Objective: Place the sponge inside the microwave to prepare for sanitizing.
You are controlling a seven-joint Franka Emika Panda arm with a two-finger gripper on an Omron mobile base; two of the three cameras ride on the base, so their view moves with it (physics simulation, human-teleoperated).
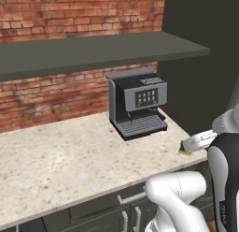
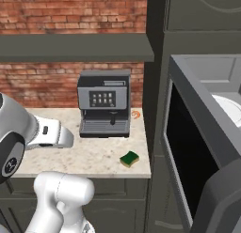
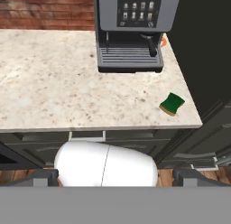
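Looking down from the hand camera, you saw the sponge [image 3: 172,104] lying flat on the counter [image 3: 54,83], green side up, near the front right corner and just short of the right edge. It sat apart from the coffee machine [image 3: 131,31], which stood toward the back of the counter near the same edge. Your gripper [image 3: 115,175] hung in front of the counter's front edge, away from the sponge, its two fingertips [image 3: 43,175] set wide apart and holding nothing. In the right base view the microwave [image 2: 207,133] stood to the right of the counter with its door [image 2: 188,143] swung open and a white plate [image 2: 230,107] visible inside.
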